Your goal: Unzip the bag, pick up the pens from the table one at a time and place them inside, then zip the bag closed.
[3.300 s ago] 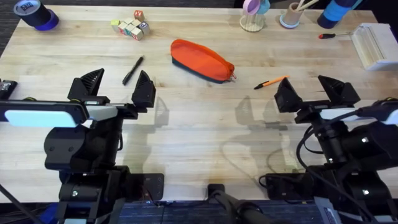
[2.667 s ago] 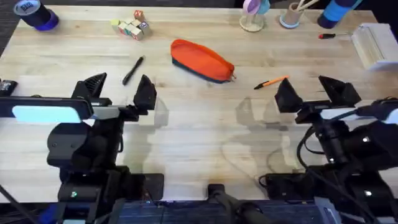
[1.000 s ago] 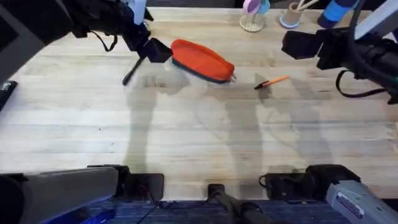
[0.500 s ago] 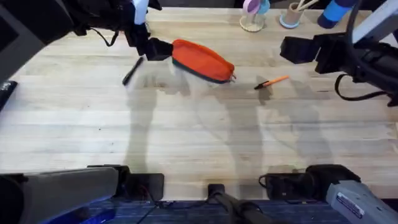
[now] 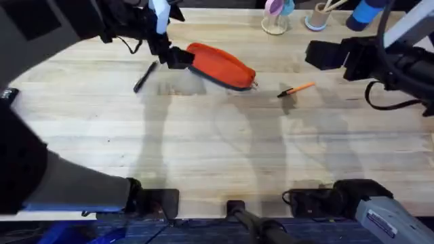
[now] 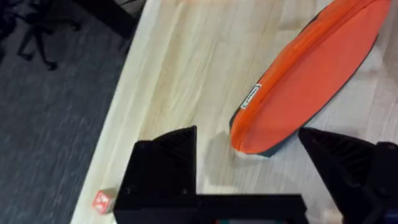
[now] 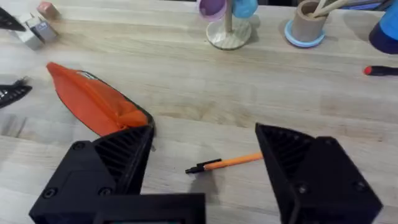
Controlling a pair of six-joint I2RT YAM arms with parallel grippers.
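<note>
Pale plank wood is forming the bench (image 5: 217, 149) seen from overhead. The orange bag (image 5: 220, 65) is lying on it toward the far side, slanting, zipped shut, with its dark underside showing along the near edge. The left hand (image 5: 175, 57) is sitting right at the bag's left end, its black fingers blurred there, so how wide they are standing cannot be told from this view. The black pen (image 5: 144, 76) is lying on the wood just left of that hand. The orange pen (image 5: 296, 89) is resting to the right of the bag, apart from it. The right hand (image 5: 324, 54) is hovering above the bench beyond the orange pen, holding nothing.

From the left wrist camera, the left hand (image 6: 249, 155) is standing wide open, its two fingers straddling the rounded end of the bag (image 6: 305, 81), gripping nothing. A small toy block (image 6: 104, 200) is lying near the bench's edge, with dark carpet beyond.

From the right wrist camera, the right hand (image 7: 202, 163) is spread wide and empty over the bench (image 7: 186, 87). The orange pen (image 7: 225, 163) is lying between its fingers, below them, and the bag (image 7: 96, 101) is lying near one finger. A red-handled screwdriver (image 7: 380, 70) is resting far off.
</note>
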